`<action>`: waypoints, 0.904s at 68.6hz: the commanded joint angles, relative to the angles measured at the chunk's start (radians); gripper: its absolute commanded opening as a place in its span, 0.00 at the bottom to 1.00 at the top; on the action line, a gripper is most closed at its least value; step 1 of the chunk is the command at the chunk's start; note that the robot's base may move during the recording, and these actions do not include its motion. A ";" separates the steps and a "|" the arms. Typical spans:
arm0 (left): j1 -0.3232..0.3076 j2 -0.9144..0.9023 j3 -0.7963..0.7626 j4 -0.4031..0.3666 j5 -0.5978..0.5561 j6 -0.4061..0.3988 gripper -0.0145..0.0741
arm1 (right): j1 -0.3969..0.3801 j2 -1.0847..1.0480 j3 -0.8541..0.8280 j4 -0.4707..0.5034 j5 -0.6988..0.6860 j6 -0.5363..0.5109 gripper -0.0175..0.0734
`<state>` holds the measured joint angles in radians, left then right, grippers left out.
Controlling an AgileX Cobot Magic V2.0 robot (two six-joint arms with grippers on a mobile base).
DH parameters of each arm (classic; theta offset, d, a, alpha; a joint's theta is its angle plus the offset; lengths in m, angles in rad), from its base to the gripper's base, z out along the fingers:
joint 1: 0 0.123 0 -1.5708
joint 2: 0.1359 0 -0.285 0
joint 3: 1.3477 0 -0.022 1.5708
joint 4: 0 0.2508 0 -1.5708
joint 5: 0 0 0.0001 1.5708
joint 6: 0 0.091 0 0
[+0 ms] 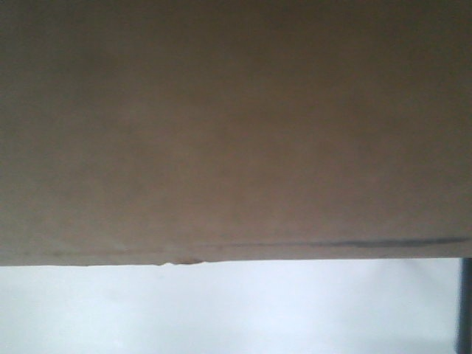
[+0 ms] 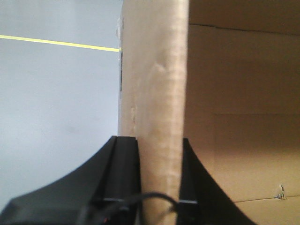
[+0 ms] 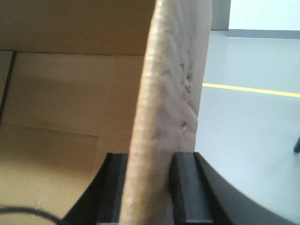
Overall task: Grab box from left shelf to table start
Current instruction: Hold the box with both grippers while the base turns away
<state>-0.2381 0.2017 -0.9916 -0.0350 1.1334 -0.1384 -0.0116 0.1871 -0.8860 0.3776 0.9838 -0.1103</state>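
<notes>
Box: large brown corrugated cardboard box, filled nearly all of the front view, lower edge above a pale surface; gripped by 2 upright walls.
Left gripper: pinched tight on 1 upright cardboard wall, a black finger pressed against each face.
Right gripper: clamped the same way on another upright wall, both faces touched.
Surroundings: grey floor with a thin yellow line lay beyond the box.

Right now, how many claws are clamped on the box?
2. The left claw pinches one wall of the box; the right claw pinches another wall. Each shows only in its own wrist view; the front view shows none.
</notes>
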 commanded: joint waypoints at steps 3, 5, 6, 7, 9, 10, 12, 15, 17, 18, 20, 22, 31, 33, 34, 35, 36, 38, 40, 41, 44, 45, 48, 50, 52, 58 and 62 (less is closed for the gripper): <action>-0.005 0.012 -0.037 -0.047 -0.142 -0.025 0.05 | -0.004 0.021 -0.029 -0.047 -0.134 -0.013 0.26; -0.005 0.012 -0.037 -0.047 -0.142 -0.025 0.05 | -0.004 0.021 -0.029 -0.047 -0.134 -0.013 0.26; -0.005 0.012 -0.037 -0.047 -0.142 -0.025 0.05 | -0.004 0.021 -0.029 -0.047 -0.134 -0.013 0.26; -0.005 0.012 -0.037 -0.047 -0.142 -0.025 0.05 | -0.004 0.021 -0.029 -0.047 -0.134 -0.013 0.26; -0.005 0.012 -0.037 -0.047 -0.142 -0.025 0.05 | -0.004 0.021 -0.029 -0.047 -0.134 -0.013 0.26; -0.005 0.012 -0.037 -0.047 -0.142 -0.025 0.05 | -0.004 0.021 -0.029 -0.047 -0.134 -0.013 0.26; -0.005 0.012 -0.037 -0.047 -0.142 -0.025 0.05 | -0.004 0.021 -0.029 -0.047 -0.134 -0.013 0.26; -0.005 0.012 -0.037 -0.047 -0.142 -0.025 0.05 | -0.004 0.021 -0.029 -0.047 -0.134 -0.013 0.26; -0.005 0.012 -0.037 -0.047 -0.142 -0.025 0.05 | -0.004 0.021 -0.029 -0.047 -0.134 -0.013 0.26; -0.005 0.012 -0.037 -0.047 -0.142 -0.025 0.05 | -0.004 0.021 -0.029 -0.047 -0.134 -0.013 0.26; -0.005 0.012 -0.037 -0.047 -0.142 -0.025 0.05 | -0.004 0.021 -0.029 -0.047 -0.134 -0.013 0.26; -0.005 0.012 -0.037 -0.047 -0.142 -0.025 0.05 | -0.004 0.021 -0.029 -0.047 -0.134 -0.013 0.26; -0.005 0.012 -0.037 -0.047 -0.142 -0.025 0.05 | -0.004 0.021 -0.029 -0.047 -0.134 -0.013 0.26; -0.005 0.012 -0.037 -0.049 -0.142 -0.025 0.05 | -0.004 0.021 -0.029 -0.047 -0.134 -0.013 0.26; -0.005 0.012 -0.037 -0.049 -0.142 -0.025 0.05 | -0.004 0.021 -0.029 -0.047 -0.134 -0.013 0.26; -0.005 0.012 -0.037 -0.051 -0.142 -0.025 0.05 | -0.004 0.021 -0.029 -0.047 -0.134 -0.013 0.26; -0.005 0.012 -0.037 -0.050 -0.142 -0.025 0.05 | -0.004 0.021 -0.029 -0.047 -0.134 -0.013 0.26; -0.005 0.012 -0.037 -0.050 -0.142 -0.025 0.05 | -0.004 0.021 -0.029 -0.047 -0.134 -0.013 0.26; -0.005 0.012 -0.037 -0.050 -0.142 -0.025 0.05 | -0.004 0.021 -0.029 -0.047 -0.134 -0.013 0.26; -0.005 0.012 -0.037 -0.050 -0.142 -0.025 0.05 | -0.004 0.021 -0.029 -0.047 -0.134 -0.013 0.26; -0.005 0.012 -0.037 -0.050 -0.142 -0.025 0.05 | -0.004 0.021 -0.029 -0.047 -0.134 -0.013 0.26; -0.005 0.012 -0.037 -0.050 -0.142 -0.025 0.05 | -0.004 0.021 -0.029 -0.047 -0.134 -0.013 0.26; -0.005 0.012 -0.037 -0.050 -0.142 -0.025 0.05 | -0.004 0.021 -0.029 -0.047 -0.134 -0.013 0.26; -0.005 0.012 -0.037 -0.050 -0.142 -0.025 0.05 | -0.004 0.021 -0.029 -0.047 -0.133 -0.013 0.26; -0.005 0.012 -0.037 -0.050 -0.142 -0.025 0.05 | -0.004 0.021 -0.029 -0.047 -0.133 -0.013 0.26; -0.005 0.012 -0.037 -0.054 -0.142 -0.025 0.05 | -0.004 0.021 -0.029 -0.047 -0.133 -0.013 0.26; -0.005 0.012 -0.037 -0.054 -0.142 -0.025 0.05 | -0.004 0.021 -0.029 -0.047 -0.133 -0.013 0.26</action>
<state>-0.2358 0.2017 -0.9916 -0.0388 1.1334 -0.1384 -0.0119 0.1871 -0.8860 0.3776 0.9820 -0.1103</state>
